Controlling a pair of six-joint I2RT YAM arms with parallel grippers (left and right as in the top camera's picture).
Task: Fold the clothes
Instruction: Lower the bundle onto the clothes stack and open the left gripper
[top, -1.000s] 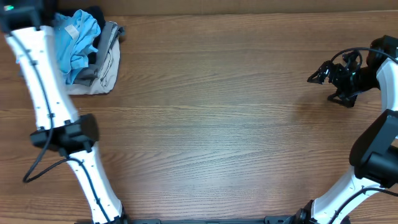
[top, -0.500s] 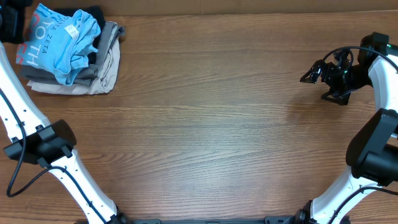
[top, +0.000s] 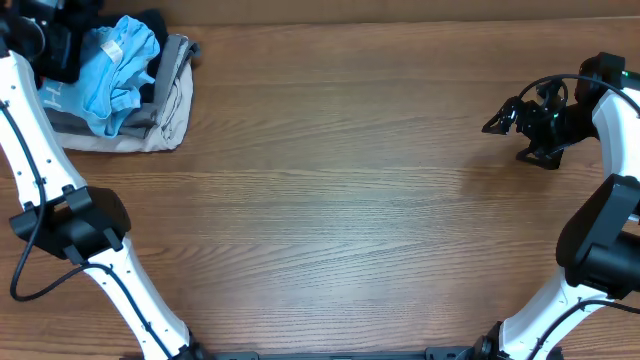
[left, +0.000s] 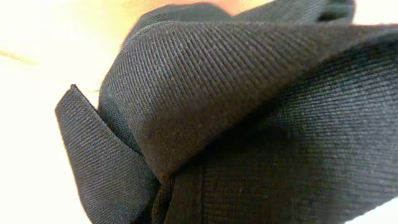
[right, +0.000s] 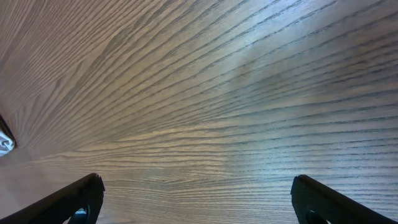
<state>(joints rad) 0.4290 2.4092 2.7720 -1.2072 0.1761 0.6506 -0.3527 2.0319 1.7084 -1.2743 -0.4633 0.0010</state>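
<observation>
Left claw (top: 58, 48) hangs over the clothes pile in the far left corner of the counter (top: 350, 200), and its wrist camera is filled by black garment (left: 249, 124), pressed close with a fold of ribbed cloth jutting out at the left. From overhead only a dark scrap of that garment (top: 152, 20) shows at the back of the pile. A crumpled blue shirt (top: 120, 60) lies just in front of it, and grey and beige garments (top: 170, 105) are stacked beneath, spilling toward the counter's middle. The pile lies close to the far edge, with the left arm's white link rising along its left side. Bare wood runs from the pile across the middle to the right side. Whether the left claw is parted or closed on the cloth cannot be told, as its fingers are out of sight. Right claw (top: 495, 124) sits near the right edge, well apart from the pile, fingers spread wide with nothing between them and only wood below.
</observation>
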